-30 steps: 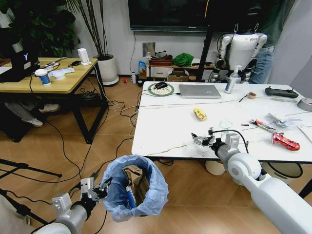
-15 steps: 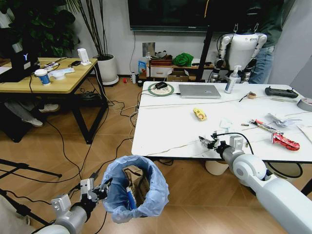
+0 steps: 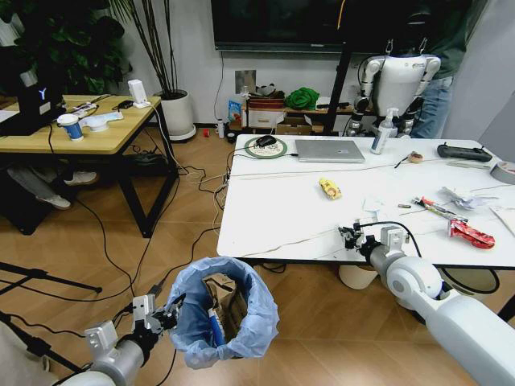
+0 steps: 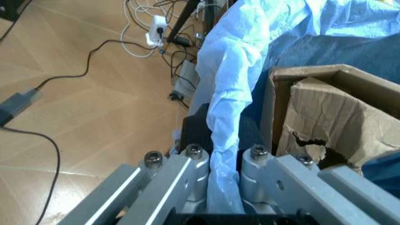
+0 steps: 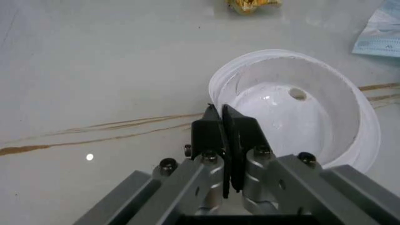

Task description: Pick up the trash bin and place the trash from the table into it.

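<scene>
Left gripper [image 3: 170, 310], low beside the table [image 3: 273, 209], pinches the trash bin [image 3: 225, 310] rim; right gripper [image 5: 224, 123] is shut beside a white lid [image 5: 306, 108].

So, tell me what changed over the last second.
The right gripper drew back along the table edge toward the robot's right, its fingers shut beside a white lid. The left gripper stayed clamped on the trash bin, which holds torn cardboard. The yellow wrapper and red wrapper lie unmoved.
</scene>
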Robot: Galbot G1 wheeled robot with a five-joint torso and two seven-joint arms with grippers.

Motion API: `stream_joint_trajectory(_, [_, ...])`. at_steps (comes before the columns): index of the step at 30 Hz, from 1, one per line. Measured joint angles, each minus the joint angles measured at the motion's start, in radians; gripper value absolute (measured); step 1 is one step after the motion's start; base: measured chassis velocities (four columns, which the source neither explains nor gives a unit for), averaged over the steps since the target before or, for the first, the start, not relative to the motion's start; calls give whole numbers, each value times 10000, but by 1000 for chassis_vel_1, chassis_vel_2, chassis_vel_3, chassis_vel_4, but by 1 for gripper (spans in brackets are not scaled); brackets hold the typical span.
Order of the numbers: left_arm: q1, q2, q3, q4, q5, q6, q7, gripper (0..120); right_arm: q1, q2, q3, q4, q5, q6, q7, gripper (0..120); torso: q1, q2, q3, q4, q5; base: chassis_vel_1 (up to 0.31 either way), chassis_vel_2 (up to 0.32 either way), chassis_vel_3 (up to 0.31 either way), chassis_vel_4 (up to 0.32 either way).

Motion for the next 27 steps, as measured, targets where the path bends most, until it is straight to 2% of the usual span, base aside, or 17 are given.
stream_joint_trajectory(6, [-93,27,245,-180,-1,0,-93,2,22,-191,43,180,94,52,-75,0,1,-1,3,0,6,0,0,0,0])
stream_joint_trajectory(14, [-424,-77,884,-2,187,-90,-114,2,99,-551,-198,1457,299,1234,-311,0,1,-1,3,0,3,0,0,0,0])
stream_joint_trajectory(17, [-540,-91,1107,78,238,-91,-135,2,151,-727,-360,2070,556,1698,-837,0,1,-1,3,1,3,0,0,0,0])
stream_joint_trajectory(21, [-759,-109,1323,178,279,-91,-205,2,274,-1233,-831,2905,586,2591,-2208,0,0,-1,2,1,0,0,0,0,0])
stream_joint_trajectory(27, [-905,-132,1424,184,250,-91,-223,2,296,-1543,-1234,3500,708,3349,-3557,0,0,-1,2,0,5,0,0,0,0])
